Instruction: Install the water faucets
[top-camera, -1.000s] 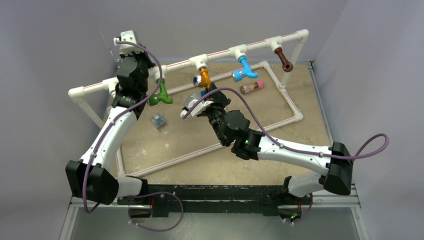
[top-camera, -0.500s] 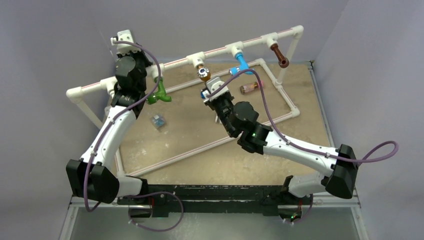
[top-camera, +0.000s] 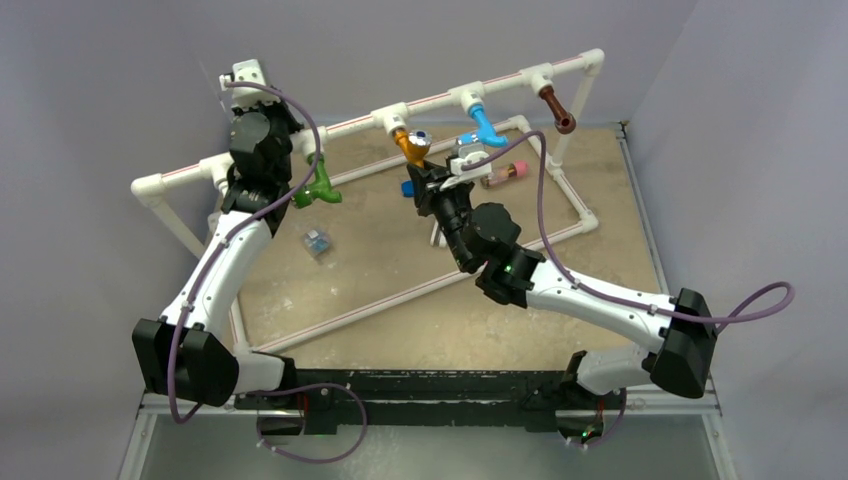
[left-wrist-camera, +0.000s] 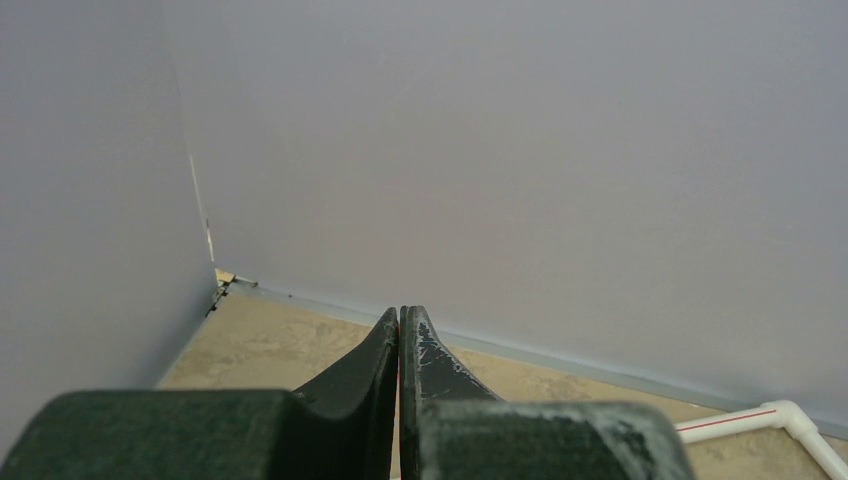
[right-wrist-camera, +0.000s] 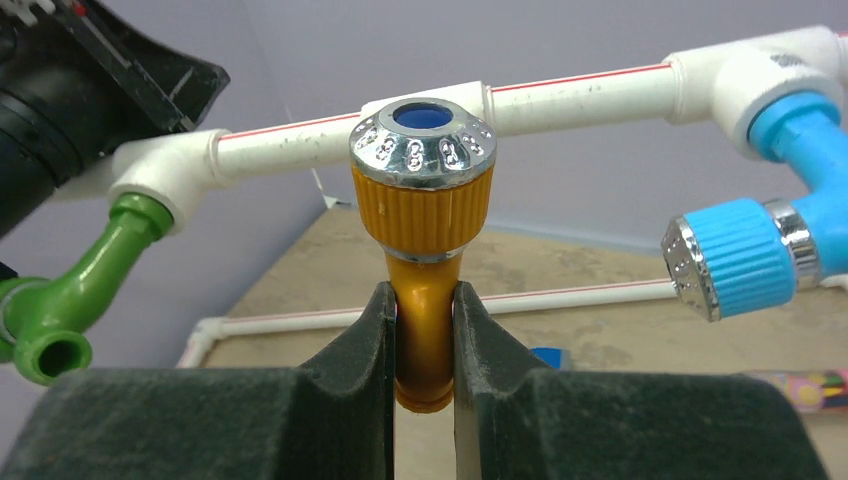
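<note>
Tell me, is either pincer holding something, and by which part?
The right pincer clamps the orange faucet by its narrow neck, just below the ribbed knob. The left pincer is shut on nothing visible.

Left arm (top-camera: 222, 268) and right arm (top-camera: 600, 305) show white links, black joints, purple cables (top-camera: 745, 300), possibly LEDs (top-camera: 510, 268).

right gripper (right-wrist-camera: 424, 296) clamped on orange faucet (right-wrist-camera: 422, 205) neck, green faucet (right-wrist-camera: 88, 283) and blue faucet (right-wrist-camera: 742, 255) flanking — all on white pipe (right-wrist-camera: 580, 88)

A robotics lab cell: bare grey walls (top-camera: 450, 40) around a tan table (top-camera: 380, 275) with a white pipe frame (top-camera: 345, 124).
</note>
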